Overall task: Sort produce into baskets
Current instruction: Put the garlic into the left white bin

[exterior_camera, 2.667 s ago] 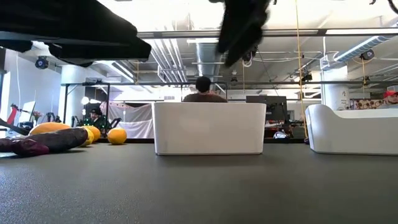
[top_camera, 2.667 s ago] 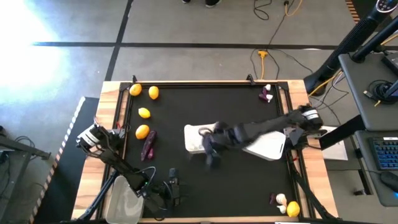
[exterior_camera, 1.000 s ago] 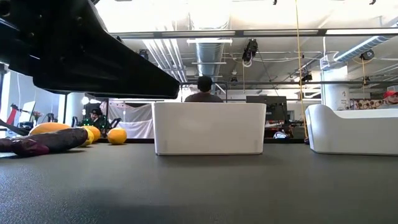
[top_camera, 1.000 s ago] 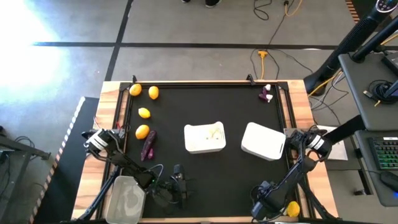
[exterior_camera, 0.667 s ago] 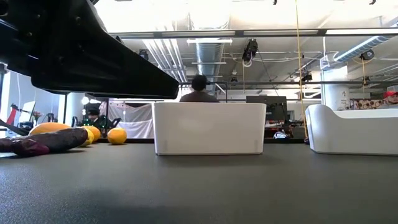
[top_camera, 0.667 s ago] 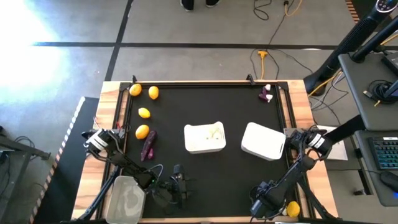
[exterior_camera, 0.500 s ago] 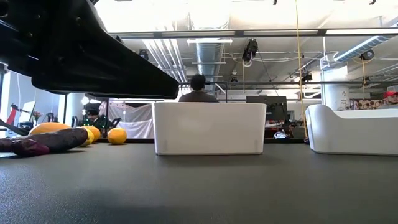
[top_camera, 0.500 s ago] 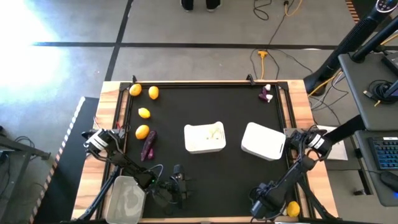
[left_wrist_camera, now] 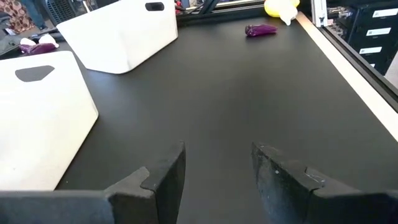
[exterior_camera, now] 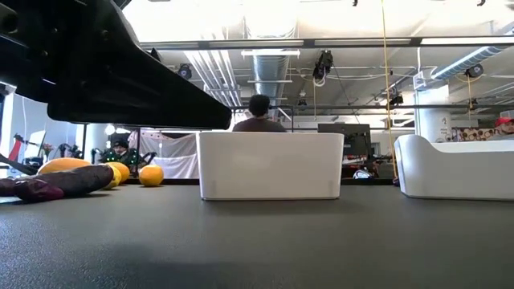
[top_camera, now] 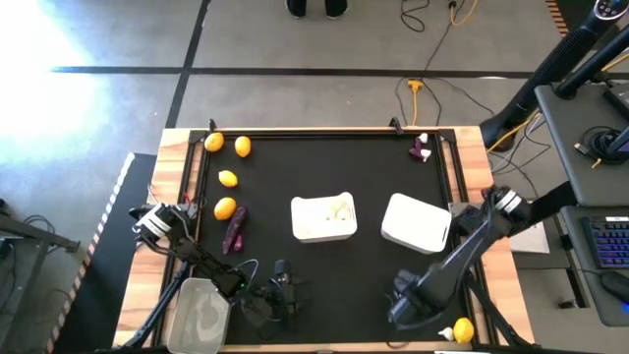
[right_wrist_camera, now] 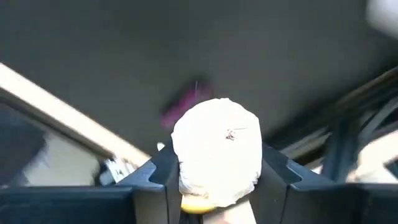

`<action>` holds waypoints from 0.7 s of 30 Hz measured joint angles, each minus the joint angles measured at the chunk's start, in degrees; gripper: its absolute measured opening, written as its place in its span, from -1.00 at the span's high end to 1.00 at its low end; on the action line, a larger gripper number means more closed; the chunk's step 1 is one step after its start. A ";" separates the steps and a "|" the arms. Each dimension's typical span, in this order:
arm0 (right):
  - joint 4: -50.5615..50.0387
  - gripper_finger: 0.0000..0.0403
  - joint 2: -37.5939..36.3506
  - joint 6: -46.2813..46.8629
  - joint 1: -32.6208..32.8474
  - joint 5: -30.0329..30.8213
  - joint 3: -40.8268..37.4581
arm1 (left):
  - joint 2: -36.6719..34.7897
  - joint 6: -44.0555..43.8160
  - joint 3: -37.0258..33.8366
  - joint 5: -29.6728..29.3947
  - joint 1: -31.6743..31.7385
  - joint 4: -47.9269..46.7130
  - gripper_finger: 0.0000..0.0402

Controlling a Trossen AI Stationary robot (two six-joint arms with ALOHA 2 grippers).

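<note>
**Garlic bulb clamped, still far from a tray**

Right claw (right_wrist_camera: 214, 171) clamped on a white garlic bulb (right_wrist_camera: 217, 149), raised near the counter (top_camera: 364, 265) corner, well apart from the nearer white tray (top_camera: 416, 222). Left claw (left_wrist_camera: 217, 168) waiting apart, empty. Risk: slipping out mid-carry (round, pinched low) and rolling off beside the lemon (top_camera: 462, 330).

A matt black mat (top_camera: 324, 265) covers the table inside a pale wooden frame (top_camera: 179, 187), the two white trays (top_camera: 323, 218) look like smooth matt plastic, the clear tub (top_camera: 200, 315) is glossy plastic, and the garlic bulb (right_wrist_camera: 216, 149) has a dull papery skin.
</note>
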 joint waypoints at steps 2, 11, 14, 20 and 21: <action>-0.85 0.35 -2.57 -0.91 -2.70 8.08 1.75 | 0.00 0.00 0.00 -0.02 0.10 0.03 0.17; 9.99 0.39 -9.29 -22.35 -18.37 38.55 3.62 | -0.01 0.00 0.07 0.02 0.10 0.11 0.17; 19.92 0.37 -8.46 -29.39 -24.32 39.06 3.37 | -0.07 0.00 0.07 0.04 -0.28 0.08 0.17; 33.99 0.35 -2.36 -51.45 -31.36 38.75 3.44 | -0.82 -1.21 -0.13 0.08 -3.87 -4.62 0.17; 33.80 0.35 -1.24 -52.43 -32.58 38.80 3.71 | -0.89 -1.33 -0.19 0.11 -4.64 -4.74 0.17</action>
